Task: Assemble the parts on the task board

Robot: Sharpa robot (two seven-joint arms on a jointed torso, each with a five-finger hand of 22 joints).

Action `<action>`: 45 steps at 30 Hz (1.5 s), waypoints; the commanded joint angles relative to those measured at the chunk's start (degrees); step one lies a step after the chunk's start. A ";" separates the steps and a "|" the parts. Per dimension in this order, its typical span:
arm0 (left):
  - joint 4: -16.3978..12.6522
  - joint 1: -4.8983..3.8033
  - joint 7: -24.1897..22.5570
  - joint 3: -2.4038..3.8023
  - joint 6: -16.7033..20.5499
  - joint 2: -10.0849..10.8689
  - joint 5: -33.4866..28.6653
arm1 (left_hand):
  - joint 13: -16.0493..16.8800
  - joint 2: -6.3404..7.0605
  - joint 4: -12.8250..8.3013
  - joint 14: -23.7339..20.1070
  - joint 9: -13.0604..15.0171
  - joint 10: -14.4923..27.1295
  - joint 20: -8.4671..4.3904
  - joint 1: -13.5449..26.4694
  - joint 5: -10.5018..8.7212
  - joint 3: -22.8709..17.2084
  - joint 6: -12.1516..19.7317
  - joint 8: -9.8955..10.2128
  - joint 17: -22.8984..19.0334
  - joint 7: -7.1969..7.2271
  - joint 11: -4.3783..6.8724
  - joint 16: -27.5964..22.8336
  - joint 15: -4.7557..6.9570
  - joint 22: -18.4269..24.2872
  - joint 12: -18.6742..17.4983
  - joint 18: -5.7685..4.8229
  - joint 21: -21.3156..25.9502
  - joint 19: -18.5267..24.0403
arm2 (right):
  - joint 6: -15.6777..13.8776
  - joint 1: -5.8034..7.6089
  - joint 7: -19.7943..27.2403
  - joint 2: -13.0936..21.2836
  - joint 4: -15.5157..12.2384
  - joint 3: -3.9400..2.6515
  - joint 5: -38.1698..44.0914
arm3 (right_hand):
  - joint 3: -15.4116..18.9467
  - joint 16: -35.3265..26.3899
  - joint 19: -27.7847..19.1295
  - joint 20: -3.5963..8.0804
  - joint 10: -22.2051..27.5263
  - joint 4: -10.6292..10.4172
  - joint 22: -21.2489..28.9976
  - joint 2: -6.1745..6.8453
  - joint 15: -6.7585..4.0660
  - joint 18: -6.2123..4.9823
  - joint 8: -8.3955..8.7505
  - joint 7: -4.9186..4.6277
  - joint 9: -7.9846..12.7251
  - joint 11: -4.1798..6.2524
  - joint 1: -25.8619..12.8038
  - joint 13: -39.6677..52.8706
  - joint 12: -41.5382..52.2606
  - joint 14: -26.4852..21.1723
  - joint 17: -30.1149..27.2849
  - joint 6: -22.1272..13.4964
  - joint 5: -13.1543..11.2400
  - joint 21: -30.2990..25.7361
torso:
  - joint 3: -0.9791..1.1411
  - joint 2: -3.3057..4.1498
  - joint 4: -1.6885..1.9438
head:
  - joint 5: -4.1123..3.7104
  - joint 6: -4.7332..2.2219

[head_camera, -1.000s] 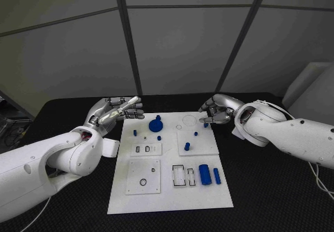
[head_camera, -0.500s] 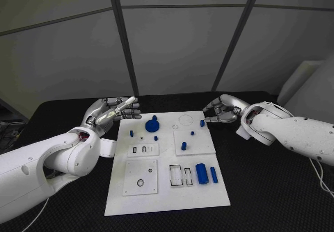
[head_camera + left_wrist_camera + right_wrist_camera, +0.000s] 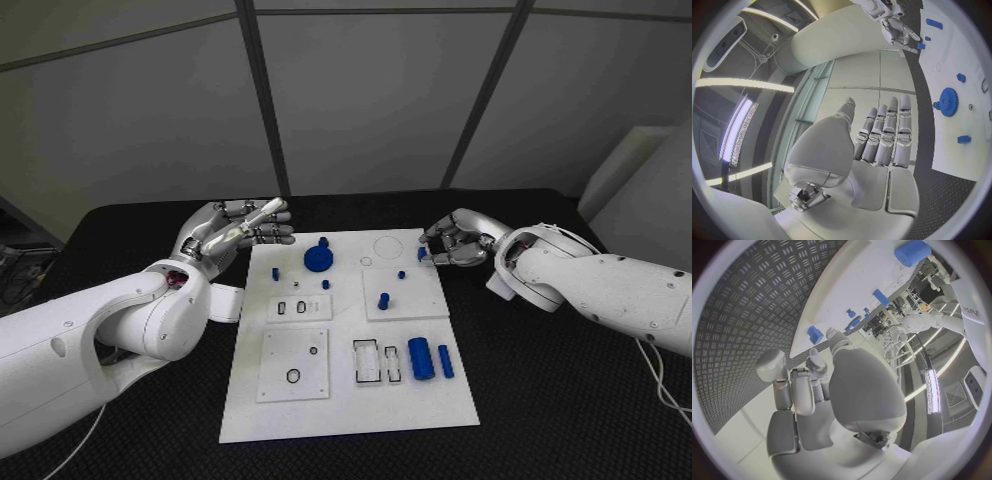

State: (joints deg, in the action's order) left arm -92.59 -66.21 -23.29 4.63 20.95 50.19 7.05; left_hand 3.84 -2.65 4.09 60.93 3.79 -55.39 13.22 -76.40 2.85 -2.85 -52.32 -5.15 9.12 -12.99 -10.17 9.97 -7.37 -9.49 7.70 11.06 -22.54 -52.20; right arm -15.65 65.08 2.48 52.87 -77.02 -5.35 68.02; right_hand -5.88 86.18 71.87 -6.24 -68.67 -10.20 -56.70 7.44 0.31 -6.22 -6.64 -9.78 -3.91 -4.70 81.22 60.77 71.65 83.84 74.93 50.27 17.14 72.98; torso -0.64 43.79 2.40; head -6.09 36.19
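Since a second ago the right hand (image 3: pixel 450 243) has been dropping toward the top right edge of the board (image 3: pixel 351 415), and it's now sitting right by a small blue peg (image 3: pixel 421 254) there. Its fingers are curling in around that peg, fingertips pointing toward 9 o'clock in the head view; they're touching or nearly touching it, and I can't tell whether it's actually gripping. The right wrist view shows the peg (image 3: pixel 814 333) just past the fingertips. The right arm is coming in from 3 o'clock with the forearm angling down.

The left hand (image 3: pixel 231 232) hasn't really moved. It's hovering just off the board's top left corner, at about 10 o'clock from the board's middle, palm up, fingers straight and close together pointing toward 3 o'clock, holding nothing. Its wrist view shows the fingers (image 3: pixel 887 131) flat side by side.

On the board, the blue gear (image 3: pixel 319 259) is sitting near the top, just left of centre. A short peg (image 3: pixel 384 300) is standing upright on the small raised plate at right. Down at about 5 o'clock, a fat blue cylinder (image 3: pixel 421 358) and a thinner pin (image 3: pixel 446 361) are lying side by side, long axes running 12 to 6.
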 commanded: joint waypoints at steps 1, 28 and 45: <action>0.04 -0.07 -0.26 0.05 -0.75 -0.11 0.25 | -0.03 -0.14 -0.32 0.09 -0.05 0.00 0.07 -0.43 0.18 -0.11 0.13 0.30 0.10 -0.57 -0.34 -0.21 -0.10 0.08 -0.32 -0.67 -0.34 -0.41 | 0.03 -0.05 -0.90 -0.27 0.35 -0.02 1.21 | 0.37 0.31 0.00 -0.23 0.04 -0.06 -0.22 -0.14 0.02 -0.12 0.03 0.16 0.02 0.01 0.23 0.18 -0.09 4.41 6.75 -0.30 -0.36 -0.04 | -0.01 -0.03 -0.07 | 0.07 0.12; 0.67 -0.06 -0.19 0.06 -0.77 -0.15 0.25 | -0.03 -0.20 -0.47 0.07 -0.04 -0.04 0.08 -0.55 0.18 -0.15 0.10 0.38 0.15 -0.58 -0.35 -0.31 -0.10 0.11 -0.37 -0.67 -0.30 -0.35 | 0.72 -0.22 -2.61 -2.88 2.94 -0.03 2.27 | -0.20 0.25 1.05 -0.05 -1.68 0.32 -1.63 -2.81 -0.21 0.13 -1.89 0.37 -0.52 0.29 1.84 1.76 1.08 4.42 6.77 3.37 -0.47 0.76 | -0.03 -0.02 -0.05 | 0.10 0.50; 0.61 -0.06 0.15 0.06 -0.67 0.03 0.25 | -0.03 -0.23 -0.48 0.08 -0.05 -0.02 0.08 -0.54 0.18 -0.14 0.12 0.40 0.16 -0.57 -0.35 -0.32 -0.10 0.12 -0.40 -0.66 -0.30 -0.35 | 0.33 -0.27 -3.06 -2.96 2.89 -0.03 2.98 | -0.20 0.25 1.12 0.04 -1.77 0.34 -1.70 -3.13 -0.31 0.14 -2.26 0.51 -0.53 0.41 1.84 1.74 1.08 4.43 6.80 4.15 -0.92 0.81 | 0.02 -0.06 -0.09 | 0.14 0.37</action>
State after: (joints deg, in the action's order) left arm -91.90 -66.19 -22.99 4.64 20.81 50.20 7.05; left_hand 3.84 -2.65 3.93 60.93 3.79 -55.39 13.22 -76.39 2.85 -3.02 -52.32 -4.94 9.20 -12.99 -10.17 9.98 -7.37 -9.44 7.48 11.06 -22.54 -52.20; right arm -15.34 64.74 -0.33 49.95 -74.06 -5.36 70.48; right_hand -6.04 86.18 72.71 -6.23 -69.92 -10.04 -58.31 5.02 0.31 -6.21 -8.61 -9.23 -4.36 -4.30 83.01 62.42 72.54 83.84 74.91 54.03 16.62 73.60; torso -0.60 43.74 2.33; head -5.88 36.58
